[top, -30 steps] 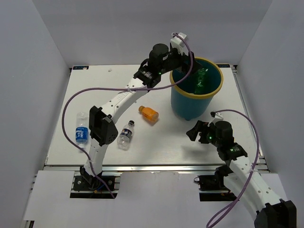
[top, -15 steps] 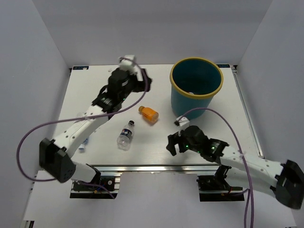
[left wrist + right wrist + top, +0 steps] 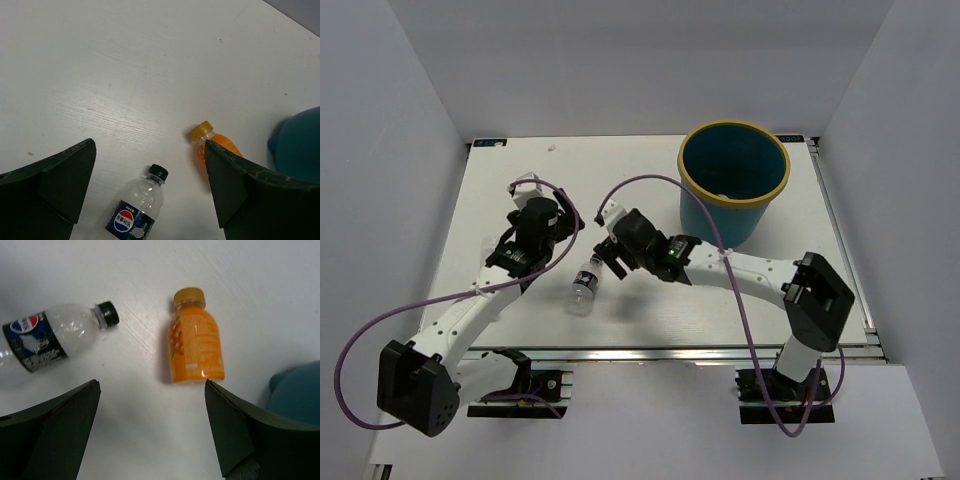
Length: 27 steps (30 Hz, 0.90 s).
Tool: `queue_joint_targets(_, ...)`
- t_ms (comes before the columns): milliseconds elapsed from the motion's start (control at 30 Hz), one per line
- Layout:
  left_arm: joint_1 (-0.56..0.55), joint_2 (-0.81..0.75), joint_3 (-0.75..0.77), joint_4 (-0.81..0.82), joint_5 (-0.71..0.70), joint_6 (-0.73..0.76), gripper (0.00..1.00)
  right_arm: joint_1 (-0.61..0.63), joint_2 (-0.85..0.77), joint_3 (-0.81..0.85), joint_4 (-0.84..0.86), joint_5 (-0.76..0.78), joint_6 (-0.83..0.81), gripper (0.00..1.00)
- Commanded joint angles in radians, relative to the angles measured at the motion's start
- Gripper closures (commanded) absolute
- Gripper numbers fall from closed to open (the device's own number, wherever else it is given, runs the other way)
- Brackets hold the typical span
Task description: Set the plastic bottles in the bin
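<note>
right gripper [image 3: 150, 385] spread wide, empty. orange bottle [image 3: 196, 337] lying flat just ahead, nudged toward right finger, cap pointing away, long axis crosswise to squeeze. left gripper [image 3: 149, 150] spread too, looks farther off.

Round teal-blue bin [image 3: 716, 228] with yellow rim, upright, mouth open, at far right. Small orange bottle [image 3: 196, 342], yellow-orange cap, flat on its side near the bin's foot. Clear bottle [image 3: 55, 337], dark label, black cap, also on its side, beside the orange one, not touching
</note>
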Motion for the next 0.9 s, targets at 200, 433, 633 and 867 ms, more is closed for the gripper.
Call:
queue_joint_targets(200, 0.013, -0.092, -0.061, -0.041, -0.061, -0.083, 0.02, -0.181, 0.236, 0.255, -0.050, -0.294, -0.152, 0.11)
queue_joint_targets(433, 0.016, -0.076, -0.050, -0.064, -0.080, -0.090, 0.02, -0.260, 0.338, 0.234, -0.047, -0.340, -0.082, 0.11)
queue_joint_targets(633, 0.016, -0.056, -0.036, -0.049, 0.001, -0.075, 0.02, -0.269, 0.335, 0.168, 0.016, -0.358, -0.060, 0.25)
queue_joint_targets(867, 0.016, -0.070, -0.033, -0.081, 0.023, -0.090, 0.02, -0.267, 0.234, 0.252, -0.024, -0.388, -0.048, 0.57)
